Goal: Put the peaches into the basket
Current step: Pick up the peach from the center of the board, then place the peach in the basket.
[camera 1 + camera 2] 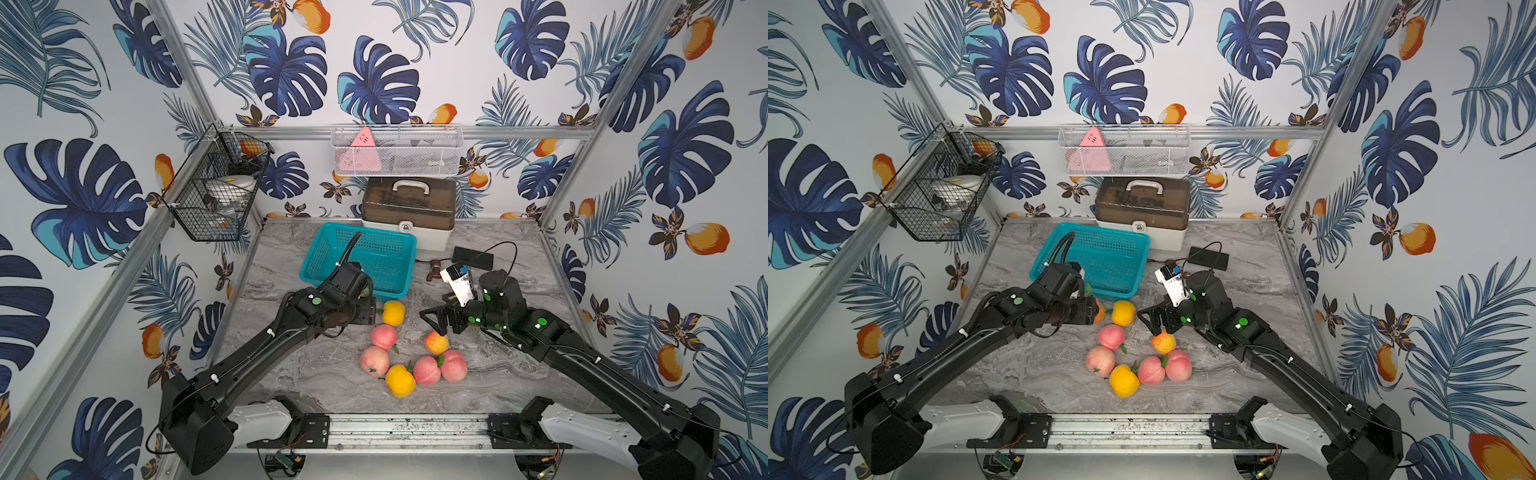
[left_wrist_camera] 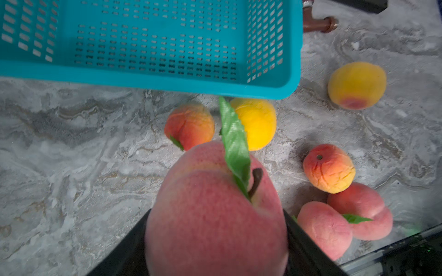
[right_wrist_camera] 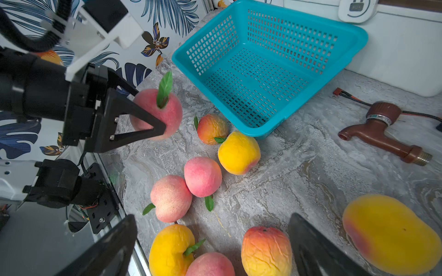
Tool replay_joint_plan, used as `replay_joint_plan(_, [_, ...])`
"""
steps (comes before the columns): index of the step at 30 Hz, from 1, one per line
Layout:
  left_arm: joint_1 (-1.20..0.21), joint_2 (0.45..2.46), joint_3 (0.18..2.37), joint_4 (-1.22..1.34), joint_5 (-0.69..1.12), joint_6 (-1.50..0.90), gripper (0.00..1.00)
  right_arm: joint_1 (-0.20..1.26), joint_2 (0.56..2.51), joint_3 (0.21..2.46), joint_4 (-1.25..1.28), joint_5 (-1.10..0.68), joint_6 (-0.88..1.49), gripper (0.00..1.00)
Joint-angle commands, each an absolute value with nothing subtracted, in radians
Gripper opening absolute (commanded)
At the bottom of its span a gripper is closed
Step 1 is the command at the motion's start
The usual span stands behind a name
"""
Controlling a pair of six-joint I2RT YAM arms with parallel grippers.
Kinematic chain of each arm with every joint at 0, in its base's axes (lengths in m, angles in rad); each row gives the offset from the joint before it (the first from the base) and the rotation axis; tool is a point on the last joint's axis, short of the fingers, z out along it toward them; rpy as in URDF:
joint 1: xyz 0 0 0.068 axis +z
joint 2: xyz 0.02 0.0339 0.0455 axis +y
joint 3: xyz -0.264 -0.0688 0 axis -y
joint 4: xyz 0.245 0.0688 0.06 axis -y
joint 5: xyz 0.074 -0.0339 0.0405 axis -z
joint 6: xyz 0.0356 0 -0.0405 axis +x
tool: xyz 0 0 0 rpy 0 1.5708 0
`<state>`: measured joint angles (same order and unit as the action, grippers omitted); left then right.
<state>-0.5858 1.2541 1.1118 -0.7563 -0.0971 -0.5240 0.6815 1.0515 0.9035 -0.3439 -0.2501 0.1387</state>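
Observation:
My left gripper is shut on a pink peach with a green leaf and holds it above the table, just outside the middle of the near edge of the teal basket. The left wrist view shows the held peach in front of the basket rim, and the basket has nothing in it. Several peaches lie in a cluster on the marble, among them a yellow one and a pink one. My right gripper stands open over an orange-red peach, which lies well below its fingers.
A brown tap and a black box with a cable lie right of the basket. A white case with a brown lid stands behind it. A large yellow-orange fruit lies beside my right gripper. Two wire baskets hang on the walls.

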Motion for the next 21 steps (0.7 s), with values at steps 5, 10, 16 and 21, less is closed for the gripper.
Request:
replay_joint_plan(5, [-0.583, 1.398, 1.27, -0.772, -0.159, -0.47, 0.72, 0.682, 1.126, 0.983, -0.303, -0.232, 0.132, 1.0])
replay_joint_plan(10, [-0.561, 1.484, 1.331, -0.7, -0.176, -0.457, 0.72, 0.68, 1.195, 1.038, -0.302, -0.218, 0.114, 1.0])
replay_joint_plan(16, [-0.479, 1.621, 1.429, -0.667, -0.128, -0.447, 0.72, 0.671, 1.257, 1.124, -0.333, -0.22, 0.093, 1.0])
replay_joint_plan(21, [-0.419, 1.742, 1.539, -0.674, -0.117, -0.424, 0.71, 0.649, 1.318, 1.203, -0.38, -0.235, 0.066, 1.0])
